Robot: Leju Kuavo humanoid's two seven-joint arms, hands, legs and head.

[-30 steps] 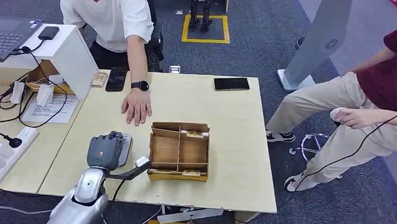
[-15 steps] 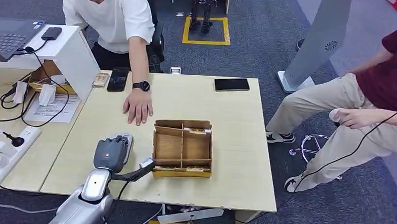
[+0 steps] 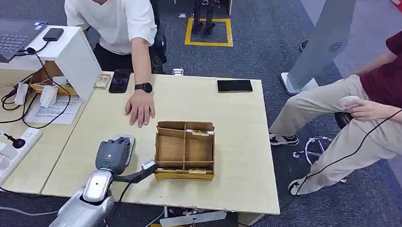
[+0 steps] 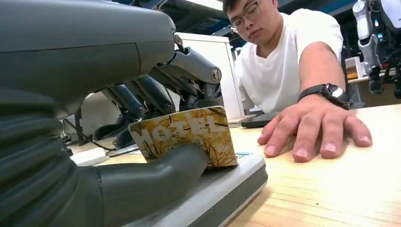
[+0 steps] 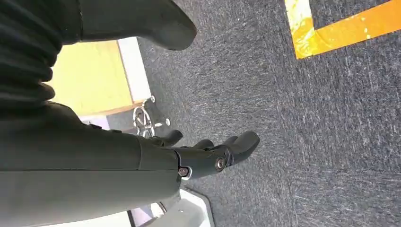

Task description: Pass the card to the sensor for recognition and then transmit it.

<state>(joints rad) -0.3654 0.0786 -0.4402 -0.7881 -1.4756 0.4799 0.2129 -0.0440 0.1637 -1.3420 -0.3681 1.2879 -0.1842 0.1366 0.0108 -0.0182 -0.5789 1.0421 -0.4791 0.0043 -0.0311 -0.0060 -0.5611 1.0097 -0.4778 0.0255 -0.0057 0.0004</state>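
My left hand point(image 3: 112, 156) rests on the grey sensor pad point(image 3: 127, 142) on the table's left half. In the left wrist view it pinches a yellow patterned card point(image 4: 189, 135) between thumb point(image 4: 156, 175) and fingers, and the card's lower edge touches the sensor pad point(image 4: 222, 189). A person's hand point(image 3: 140, 109) lies flat on the table just beyond the sensor; the same hand point(image 4: 314, 130) lies close past the card. My right hand point(image 5: 208, 153) hangs over grey carpet, fingers loosely apart, holding nothing.
A brown divided cardboard box point(image 3: 184, 150) stands right of the sensor. Phones point(image 3: 234, 85) point(image 3: 119, 80) lie at the table's far edge. A white stand point(image 3: 70, 53) with a laptop, cables and a power strip point(image 3: 13, 150) sit at left. A seated person point(image 3: 386, 100) is at right.
The camera view shifted slightly. My left hand has come down onto the sensor with the card. The seated person's hand at right has risen.
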